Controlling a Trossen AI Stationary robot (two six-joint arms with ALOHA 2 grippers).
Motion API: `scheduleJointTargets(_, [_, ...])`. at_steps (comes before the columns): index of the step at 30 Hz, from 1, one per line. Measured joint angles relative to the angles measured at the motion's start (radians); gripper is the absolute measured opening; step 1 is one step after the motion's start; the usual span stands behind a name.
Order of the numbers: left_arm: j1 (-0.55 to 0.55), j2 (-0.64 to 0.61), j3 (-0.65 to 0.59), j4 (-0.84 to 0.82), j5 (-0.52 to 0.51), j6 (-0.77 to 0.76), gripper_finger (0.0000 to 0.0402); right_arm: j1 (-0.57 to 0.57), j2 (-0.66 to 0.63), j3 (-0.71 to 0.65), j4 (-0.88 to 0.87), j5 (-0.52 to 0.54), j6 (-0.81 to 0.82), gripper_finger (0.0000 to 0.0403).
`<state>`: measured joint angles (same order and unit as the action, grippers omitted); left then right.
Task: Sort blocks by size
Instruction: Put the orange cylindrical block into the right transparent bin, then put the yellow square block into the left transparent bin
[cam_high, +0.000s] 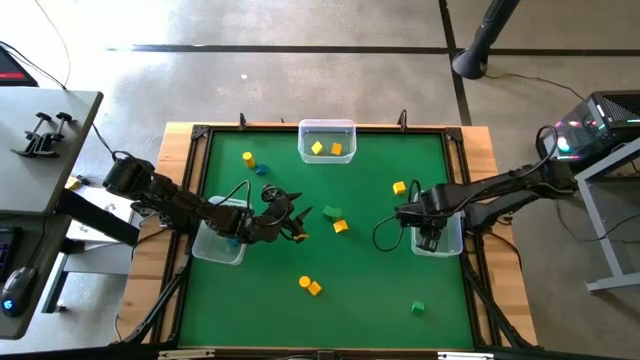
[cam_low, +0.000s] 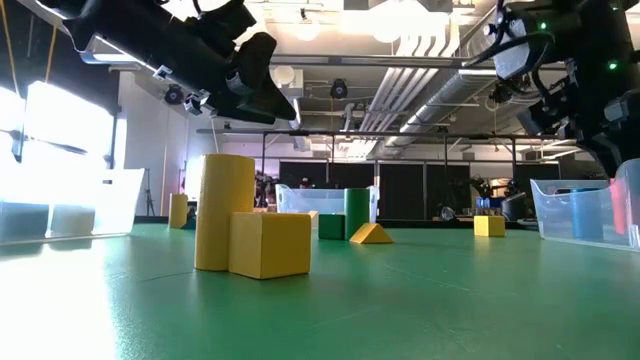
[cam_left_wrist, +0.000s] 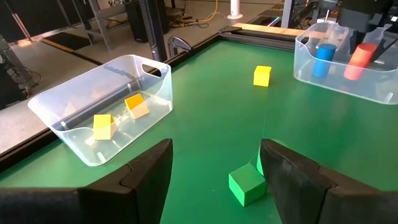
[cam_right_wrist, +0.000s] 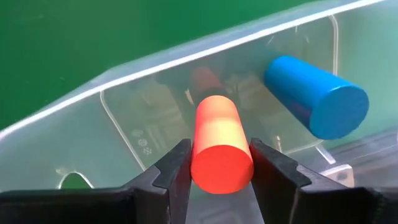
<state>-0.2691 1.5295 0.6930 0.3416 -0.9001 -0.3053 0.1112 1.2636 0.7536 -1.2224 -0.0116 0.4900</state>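
Red cylinder (cam_right_wrist: 222, 148) sits between the right pincer's (cam_right_wrist: 221, 163) fingers (cam_right_wrist: 172, 168), pinched at its sides, held over the clear bin (cam_high: 452, 240) at the bench's right edge. Blue cylinder (cam_right_wrist: 316, 96) lies in that same bin, just beside the red one.

Left pincer (cam_left_wrist: 214, 171) is spread and holds nothing, hovering over the green bench (cam_high: 360, 290) near its middle; green block (cam_left_wrist: 247, 185) lies on the mat between its fingers, not touched.

Bin at the far edge (cam_high: 327, 127) holds a yellow block (cam_high: 317, 148) and an orange block (cam_high: 336, 149). Third bin (cam_high: 215, 248) sits under the left arm.

Loose on the bench: yellow cube (cam_high: 399, 187) near the right arm, yellow cylinder (cam_high: 305, 283) touching another yellow block (cam_high: 315, 289) toward the front, small green cube (cam_high: 418, 308) front right.
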Motion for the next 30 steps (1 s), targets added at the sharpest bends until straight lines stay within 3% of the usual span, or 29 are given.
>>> scheduleJointTargets(8, [0.000,0.000,0.000,0.000,0.000,-0.005,0.0229,0.000,-0.003,0.000,0.025,0.019,0.003,0.0149])
scheduleJointTargets(17, [0.000,0.000,0.000,0.000,0.000,-0.025,0.0229,0.000,-0.003,0.032,0.001,0.021,-0.001,0.0205])
scheduleJointTargets(24, [0.000,0.000,0.000,0.024,0.001,-0.025,0.0229,0.018,-0.082,0.126,-0.059,0.198,0.008,0.0211])
scheduleJointTargets(30, [0.000,0.000,0.000,0.081,0.012,-0.023,0.0229,0.116,-0.219,0.142,-0.006,0.339,0.054,0.0211])
